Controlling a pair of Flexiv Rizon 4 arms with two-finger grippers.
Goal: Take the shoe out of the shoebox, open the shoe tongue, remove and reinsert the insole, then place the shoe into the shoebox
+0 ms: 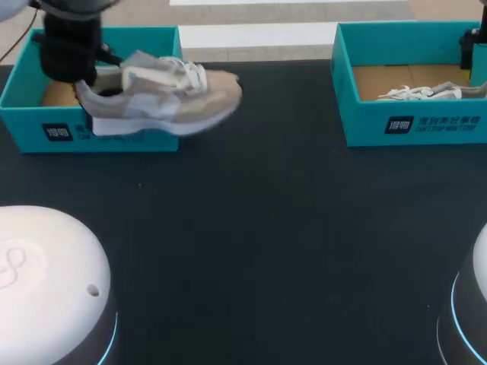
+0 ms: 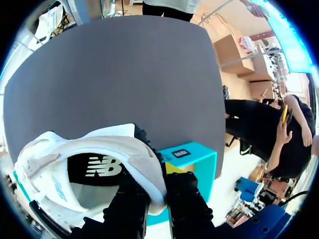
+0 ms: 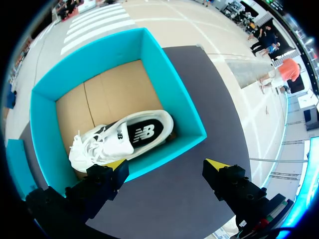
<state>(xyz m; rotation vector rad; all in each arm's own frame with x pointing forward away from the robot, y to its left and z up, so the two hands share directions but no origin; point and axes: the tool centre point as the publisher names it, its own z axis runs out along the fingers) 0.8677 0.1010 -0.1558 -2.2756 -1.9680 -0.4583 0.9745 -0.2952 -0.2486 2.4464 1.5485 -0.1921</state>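
A beige and white sneaker hangs in the air over the front wall of the left teal shoebox, toe pointing right. My left gripper is shut on its heel collar, one finger inside the shoe and one outside. A second, white sneaker sits upright in the right teal shoebox. Above that box's near wall my right gripper stands wide open, with nothing between its fingers. In the head view only a bit of my right arm shows at the right edge.
The dark table stretches between the two boxes. The right shoebox stands at the back right with the white sneaker in it. Brown cardboard lines both box floors.
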